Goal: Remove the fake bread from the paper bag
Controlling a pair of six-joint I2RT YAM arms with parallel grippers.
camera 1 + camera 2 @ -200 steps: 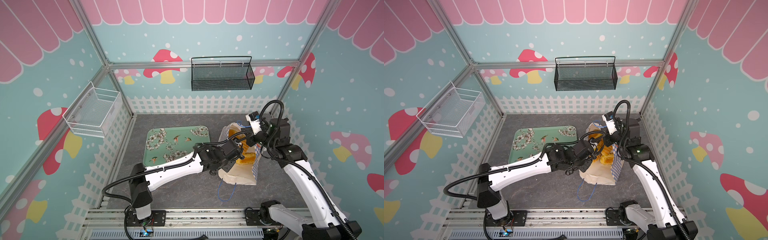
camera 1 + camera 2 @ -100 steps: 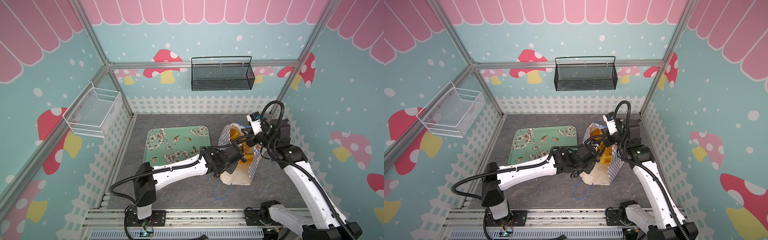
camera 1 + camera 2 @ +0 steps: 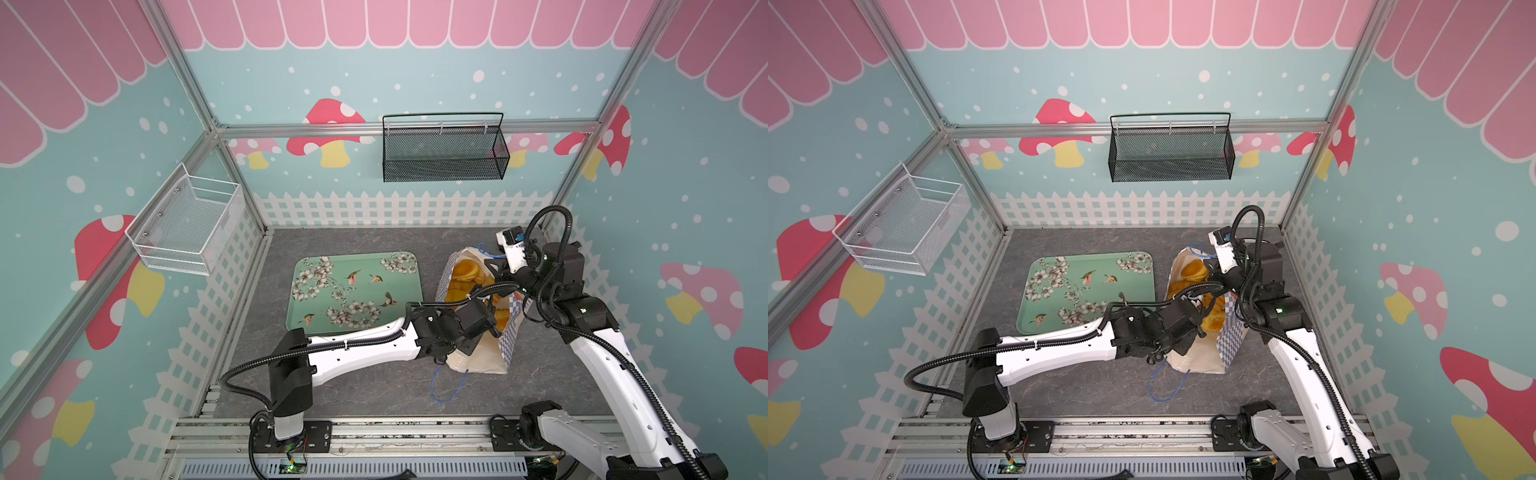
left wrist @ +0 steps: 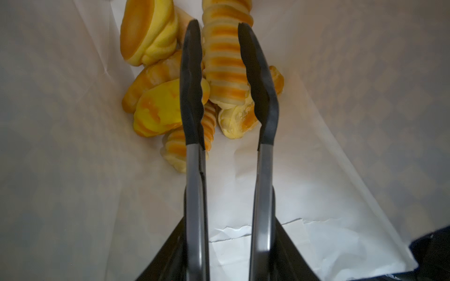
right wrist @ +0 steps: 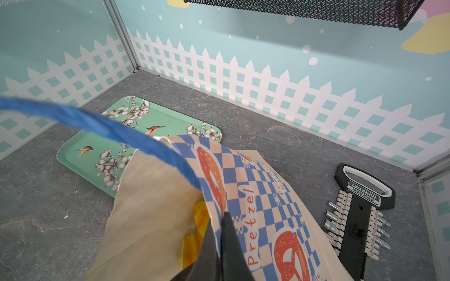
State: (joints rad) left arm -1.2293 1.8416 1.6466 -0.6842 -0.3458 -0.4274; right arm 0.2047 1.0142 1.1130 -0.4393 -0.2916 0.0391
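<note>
The paper bag [image 3: 478, 359] stands tilted right of centre, cream with a blue checkered band [image 5: 255, 175]. My right gripper [image 5: 220, 219] is shut on its rim and holds the mouth open; in both top views it sits at the bag's far edge [image 3: 1219, 276]. Several golden pieces of fake bread [image 3: 465, 274] lie inside. My left arm reaches into the bag, so its gripper is hidden in both top views. In the left wrist view my left gripper [image 4: 218, 24], with long black-tipped tongs, is part open over a ridged striped roll [image 4: 224, 63] above the other loaves [image 4: 158, 109].
A green flowered tray [image 3: 357, 291] lies left of the bag. A blue cord handle [image 3: 446, 386] trails on the floor in front. A black socket holder [image 5: 358, 219] lies by the right wall. A black wire basket [image 3: 442, 153] and a white one [image 3: 187, 226] hang on the walls.
My left arm has pushed farther into the bag, and the bag now stands more upright. My right gripper has kept its hold on the rim.
</note>
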